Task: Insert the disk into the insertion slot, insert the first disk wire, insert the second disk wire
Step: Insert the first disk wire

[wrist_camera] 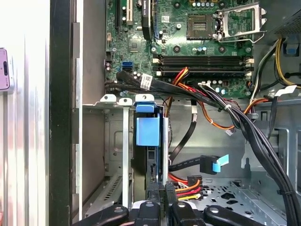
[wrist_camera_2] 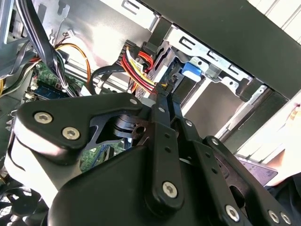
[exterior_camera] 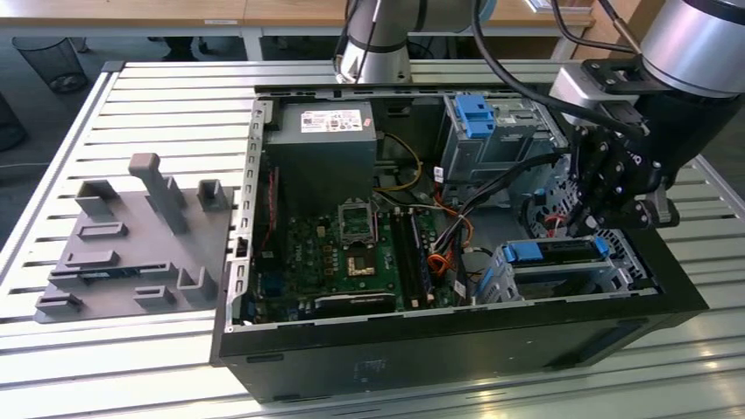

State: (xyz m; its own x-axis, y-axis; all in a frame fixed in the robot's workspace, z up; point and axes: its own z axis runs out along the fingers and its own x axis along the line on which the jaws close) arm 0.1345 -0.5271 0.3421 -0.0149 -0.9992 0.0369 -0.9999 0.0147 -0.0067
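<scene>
Here the pincer (wrist_camera: pixel 161 187), pressed together, hangs at the disk (wrist_camera: pixel 148 132), red-yellow wires (wrist_camera: pixel 188 187) alongside.

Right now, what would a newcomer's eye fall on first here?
The open black computer case on the slatted table, green motherboard exposed, stands out first. At the exterior view's right the gripper hangs just above the disk, whose blue carrier shows in the insertion slot. A grey fixture plate lies at that view's left.
</scene>
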